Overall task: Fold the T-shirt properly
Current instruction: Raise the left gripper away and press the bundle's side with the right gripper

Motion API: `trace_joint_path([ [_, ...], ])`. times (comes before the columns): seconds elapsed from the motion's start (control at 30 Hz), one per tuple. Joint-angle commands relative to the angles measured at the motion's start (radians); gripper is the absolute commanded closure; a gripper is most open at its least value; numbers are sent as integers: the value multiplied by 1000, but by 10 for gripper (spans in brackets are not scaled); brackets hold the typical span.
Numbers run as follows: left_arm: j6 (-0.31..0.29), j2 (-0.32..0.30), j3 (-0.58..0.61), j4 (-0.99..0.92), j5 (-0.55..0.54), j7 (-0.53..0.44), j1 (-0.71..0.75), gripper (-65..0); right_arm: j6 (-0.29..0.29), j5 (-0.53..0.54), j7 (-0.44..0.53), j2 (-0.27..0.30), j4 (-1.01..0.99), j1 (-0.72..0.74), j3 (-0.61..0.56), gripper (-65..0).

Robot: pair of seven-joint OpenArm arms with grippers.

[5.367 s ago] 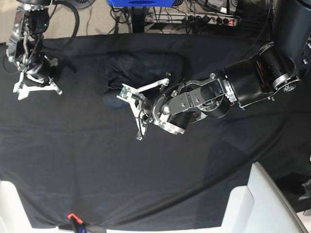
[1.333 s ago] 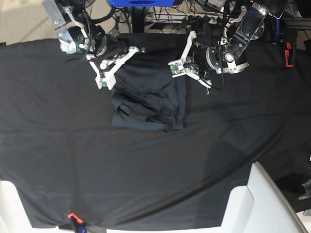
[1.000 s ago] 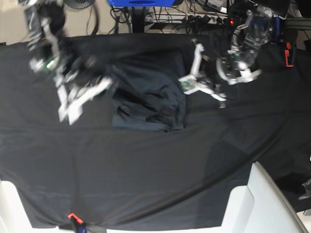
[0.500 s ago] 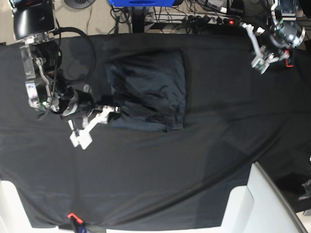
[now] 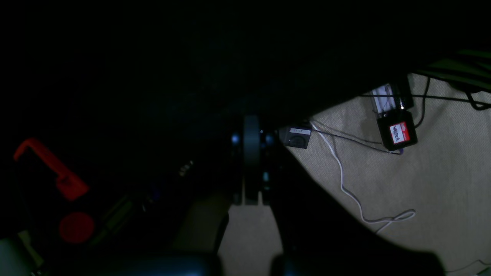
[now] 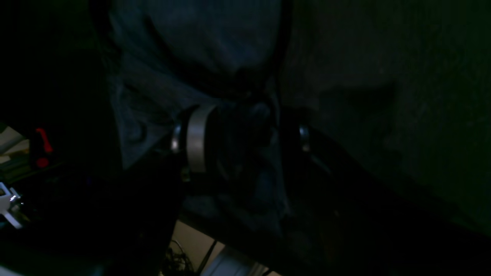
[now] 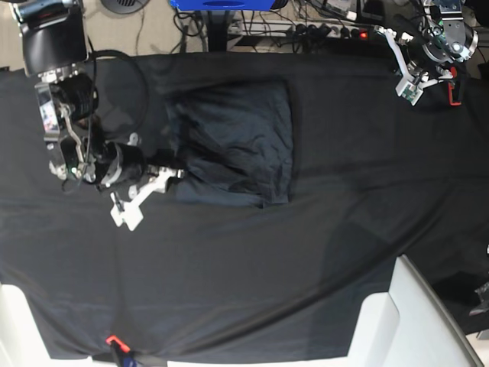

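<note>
T-shirt (image 7: 233,145) folded at worktop (image 7: 252,275) centre. Right gripper (image 7: 149,191) jaws apart at its lower-left edge. Left gripper (image 7: 409,76) closed, far corner.

The folded T-shirt (image 7: 233,145) lies on the black table cloth (image 7: 244,267), right gripper (image 7: 149,195) beside its corner.

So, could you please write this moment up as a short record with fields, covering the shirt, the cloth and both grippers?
T-shirt: folded into a rough rectangle, still wrinkled, lying on the table cloth
table cloth: black, covers the whole table
right gripper: low at the shirt's near-left corner, jaws apart with shirt fabric between them
left gripper: shut, raised over the table's far corner, well clear of the shirt, holding nothing
fold state: compact but not neat
</note>
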Motion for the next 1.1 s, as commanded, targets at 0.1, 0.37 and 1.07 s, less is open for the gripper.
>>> trace_joint_path([
  [0.1,5,-13,-8,15,-5,-8,3,0,6,11,7,-10,10,31,4,-242],
  [0.37,5,-15,-8,15,-5,-8,-3,0,6,10,7,-50,-71,66,3,-240],
  [1.07,5,-19,-8,12,-5,-8,-8,0,6,10,8,-52,-105,76,9,-8],
])
